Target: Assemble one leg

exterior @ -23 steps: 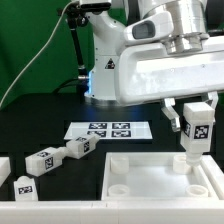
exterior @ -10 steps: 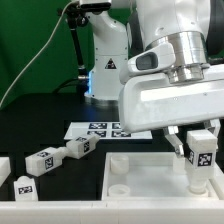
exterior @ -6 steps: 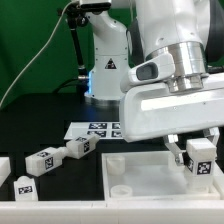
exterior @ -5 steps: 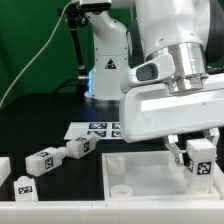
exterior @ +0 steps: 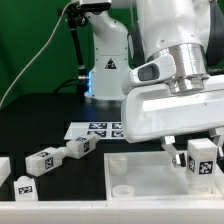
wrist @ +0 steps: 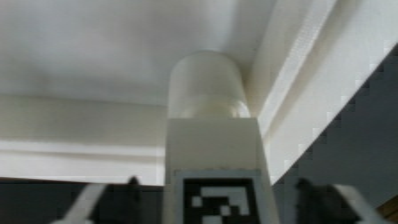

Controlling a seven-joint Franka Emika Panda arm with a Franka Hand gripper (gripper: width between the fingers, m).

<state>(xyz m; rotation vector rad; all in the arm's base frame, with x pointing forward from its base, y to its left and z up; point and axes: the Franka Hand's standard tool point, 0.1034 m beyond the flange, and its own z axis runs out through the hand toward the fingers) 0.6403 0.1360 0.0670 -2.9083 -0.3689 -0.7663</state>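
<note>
- The hand (exterior: 200,152) is letting go of a short, chunky white plastic leg (exterior: 201,166), still upright.
- It stands over a corner of the wide flat white panel (exterior: 140,167) on the black counter (exterior: 40,125).

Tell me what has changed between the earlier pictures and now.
The claw, shut on the leg until it began opening just now, came down and a little toward the exterior view's right, lowering the upright leg toward a corner of the white panel. Lately it hardly moved. The loose legs and the marker board stayed put; the panel shifted slightly.
</note>
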